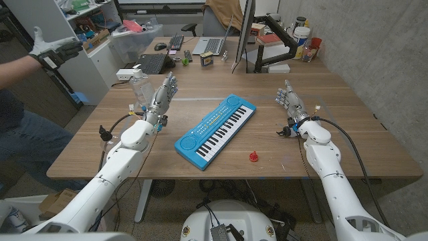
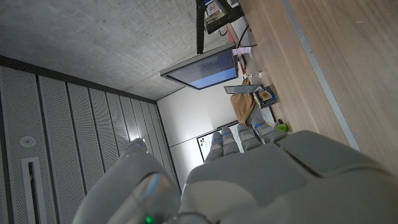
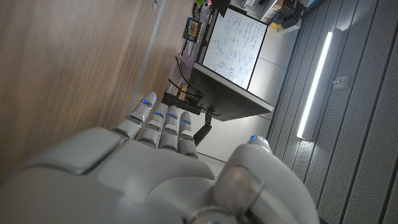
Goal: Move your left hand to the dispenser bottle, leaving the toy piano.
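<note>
Left hand empty, fingers apart, beside dispenser bottle, toy piano centre, right hand likewise

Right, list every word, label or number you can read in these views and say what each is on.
None can be read.
Monitor: its screen shows handwritten-looking notes and diagrams, too small to read.
Toy piano: small marks above the keys, blurred.
Small box on the table behind the piano: printed face, too small to read.
Dispenser bottle: no legible label.

Wooden table, concrete wall, white shelving, monitor
</note>
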You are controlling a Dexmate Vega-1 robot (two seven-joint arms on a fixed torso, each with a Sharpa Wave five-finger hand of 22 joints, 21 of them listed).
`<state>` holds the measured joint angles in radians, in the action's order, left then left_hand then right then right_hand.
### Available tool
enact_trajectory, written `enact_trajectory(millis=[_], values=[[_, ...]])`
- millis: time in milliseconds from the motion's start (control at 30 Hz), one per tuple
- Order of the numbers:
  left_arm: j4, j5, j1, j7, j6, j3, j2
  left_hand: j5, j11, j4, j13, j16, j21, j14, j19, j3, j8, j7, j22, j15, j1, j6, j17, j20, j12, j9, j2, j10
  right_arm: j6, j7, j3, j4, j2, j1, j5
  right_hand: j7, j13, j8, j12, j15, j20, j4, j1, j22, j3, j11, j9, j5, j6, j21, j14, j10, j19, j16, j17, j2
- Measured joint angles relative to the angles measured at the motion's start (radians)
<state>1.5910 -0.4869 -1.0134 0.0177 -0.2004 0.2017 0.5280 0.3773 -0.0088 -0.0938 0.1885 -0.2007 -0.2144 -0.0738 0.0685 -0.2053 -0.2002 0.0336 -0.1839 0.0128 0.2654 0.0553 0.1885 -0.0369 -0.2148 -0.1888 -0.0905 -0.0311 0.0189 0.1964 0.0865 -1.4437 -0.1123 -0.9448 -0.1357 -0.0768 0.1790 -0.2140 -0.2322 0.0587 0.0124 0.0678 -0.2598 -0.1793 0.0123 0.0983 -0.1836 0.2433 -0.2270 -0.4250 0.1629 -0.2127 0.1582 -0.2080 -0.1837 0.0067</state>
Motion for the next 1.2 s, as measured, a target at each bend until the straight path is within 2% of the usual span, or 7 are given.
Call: enact_trajectory(millis=[567,1200], values=[[0.058,0.025,-0.035,0.017,0.013,-0.031,0.036,0.000,0.000,0.007,0.000,0.006,0.008,-0.003,0.025,-0.001,0.000,-0.004,0.000,0.003,0.018,-0.004,0.000,0.007,0.004,0.000,0.008,0.000,-0.013,-0.003,0.002,-0.012,0.005,-0.002,0.014,0.005,0.000,0.000,0.000,0.000,0.000,0.000,0.000,0.000,0.000,0.000,0.000,0.000,-0.005,0.003,0.000,0.000,0.000,0.000,0.000,0.000],[0.094,0.030,-0.048,-0.004,0.029,-0.066,0.074,0.000,0.000,0.013,0.005,0.006,0.008,0.003,0.025,-0.007,0.000,-0.001,-0.001,0.009,0.032,-0.006,0.000,0.007,0.004,0.000,0.013,0.000,-0.015,-0.018,0.007,-0.020,0.015,-0.004,0.023,0.005,0.000,0.000,0.000,0.000,-0.004,0.000,0.000,0.000,0.000,0.000,0.000,0.000,-0.005,0.011,0.000,0.000,0.004,0.000,-0.005,0.000]])
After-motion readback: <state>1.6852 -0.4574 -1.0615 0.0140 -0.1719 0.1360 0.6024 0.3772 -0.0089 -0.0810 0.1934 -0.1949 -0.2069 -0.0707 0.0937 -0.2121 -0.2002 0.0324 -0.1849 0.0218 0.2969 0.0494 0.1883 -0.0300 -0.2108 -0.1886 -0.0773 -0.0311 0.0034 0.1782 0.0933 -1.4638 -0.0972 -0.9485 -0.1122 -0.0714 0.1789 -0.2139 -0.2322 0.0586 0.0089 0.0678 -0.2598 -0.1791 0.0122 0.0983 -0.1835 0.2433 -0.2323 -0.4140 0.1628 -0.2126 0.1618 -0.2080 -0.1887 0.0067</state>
